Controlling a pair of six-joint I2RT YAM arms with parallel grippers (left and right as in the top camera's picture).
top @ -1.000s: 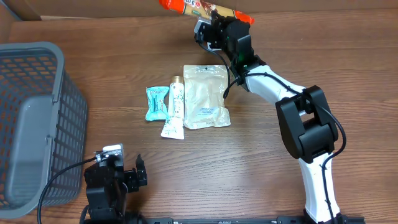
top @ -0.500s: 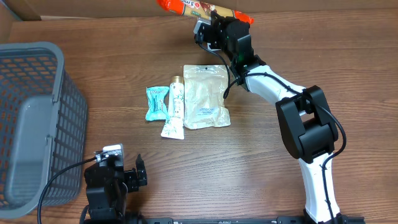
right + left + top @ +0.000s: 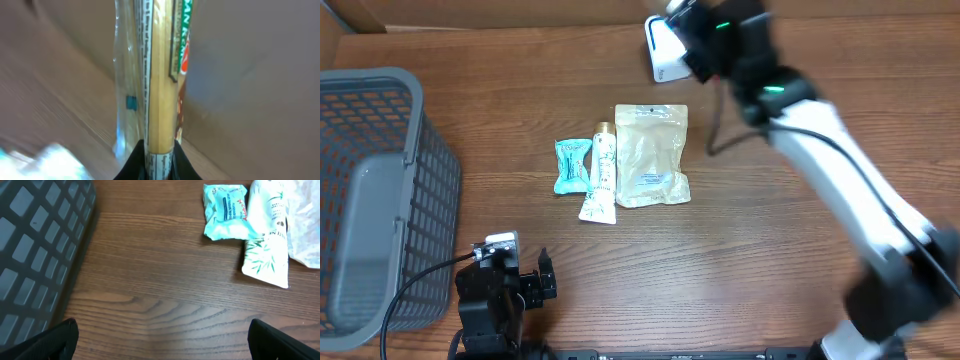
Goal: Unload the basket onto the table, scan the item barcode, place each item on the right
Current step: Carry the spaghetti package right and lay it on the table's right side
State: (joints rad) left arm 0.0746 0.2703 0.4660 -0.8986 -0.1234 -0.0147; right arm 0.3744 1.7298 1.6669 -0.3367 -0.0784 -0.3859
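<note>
Wooden table (image 3: 740, 262): right tool (image 3: 160, 159) pinches snack stick (image 3: 159, 75) near far edge; left tool (image 3: 160, 347) gapes, empty.

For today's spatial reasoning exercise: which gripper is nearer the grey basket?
Left. The left gripper sits open beside the grey basket; the right gripper, shut on a wrapped snack stick, is far across the table.
</note>
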